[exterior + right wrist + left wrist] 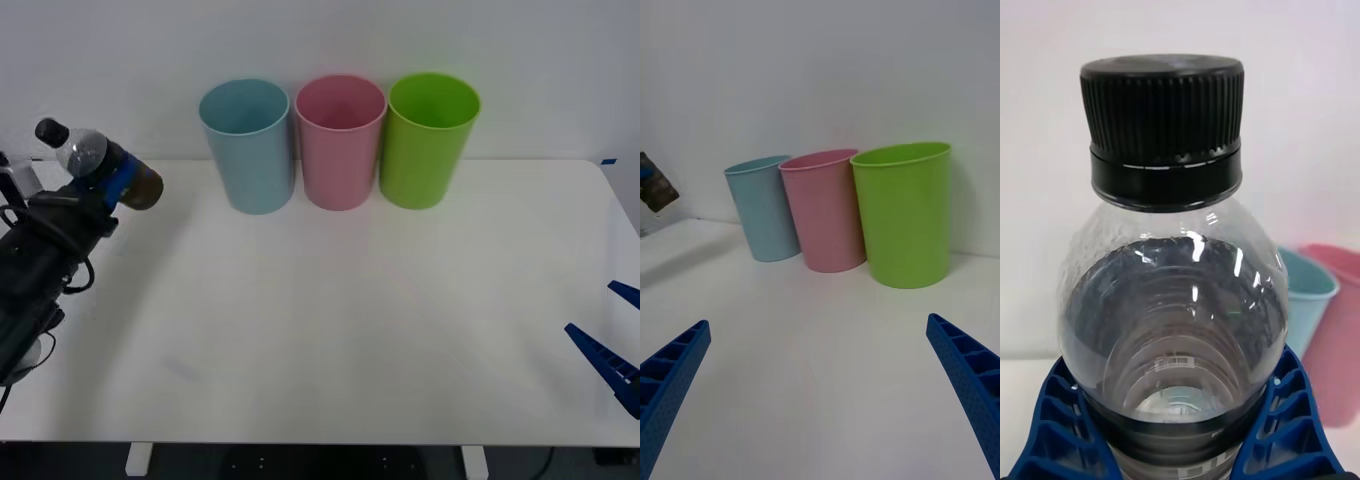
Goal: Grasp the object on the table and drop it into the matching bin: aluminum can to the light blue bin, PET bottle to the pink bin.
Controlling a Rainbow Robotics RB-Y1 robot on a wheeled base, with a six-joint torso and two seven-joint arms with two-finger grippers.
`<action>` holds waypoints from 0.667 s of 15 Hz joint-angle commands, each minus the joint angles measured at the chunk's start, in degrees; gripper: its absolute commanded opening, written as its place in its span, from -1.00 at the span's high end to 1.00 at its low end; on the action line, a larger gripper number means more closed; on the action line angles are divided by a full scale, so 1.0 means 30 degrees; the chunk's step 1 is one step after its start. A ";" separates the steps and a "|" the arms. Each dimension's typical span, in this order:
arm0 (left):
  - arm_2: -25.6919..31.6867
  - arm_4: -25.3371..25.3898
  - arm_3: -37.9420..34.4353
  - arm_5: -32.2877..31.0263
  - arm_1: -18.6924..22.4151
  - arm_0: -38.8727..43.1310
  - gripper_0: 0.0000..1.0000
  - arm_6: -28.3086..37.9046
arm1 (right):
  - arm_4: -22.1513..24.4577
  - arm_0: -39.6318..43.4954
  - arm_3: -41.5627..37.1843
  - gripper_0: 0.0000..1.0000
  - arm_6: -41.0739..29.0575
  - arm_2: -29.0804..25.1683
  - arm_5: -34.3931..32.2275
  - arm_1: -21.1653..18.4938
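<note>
The white tabletop carries three tall round bins in a row at its far edge: the light blue bin on the robot's left, the pink bin in the middle, touching or nearly touching its neighbours, and a lime green bin on the right. The left gripper is raised above the tabletop's far left edge, its blue ribbed fingers clamped around the body of the PET bottle, which lies tilted with its black cap pointing away to the left. The grasp and lift look done; what remains is carrying the bottle rightward over the pink bin and releasing it. The light blue bin stands between the gripper and the pink one, so the bottle probably has to pass above its rim, and an early release would put it in the wrong bin. The right gripper waits raised at the right edge, fingers spread apart and holding nothing.
</note>
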 commanded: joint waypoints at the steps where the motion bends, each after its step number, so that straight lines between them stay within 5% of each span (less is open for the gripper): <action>1: -0.0270 -0.0609 -0.1579 -0.0003 0.0111 0.0004 1.00 0.2011 | 0.0000 0.0000 0.0000 -1.00 0.0000 0.0000 0.0000 0.0000; 6: -0.0798 -0.3217 -0.3805 -0.0003 0.0229 -0.0846 1.00 0.5966 | 0.0000 0.0000 0.0000 -1.00 0.0000 0.0000 0.0000 0.0000; 10: -0.2175 -0.4682 -0.3659 -0.0149 0.0492 -0.2662 1.00 0.6377 | 0.0000 0.0000 0.0000 -1.00 0.0000 0.0000 0.0000 0.0000</action>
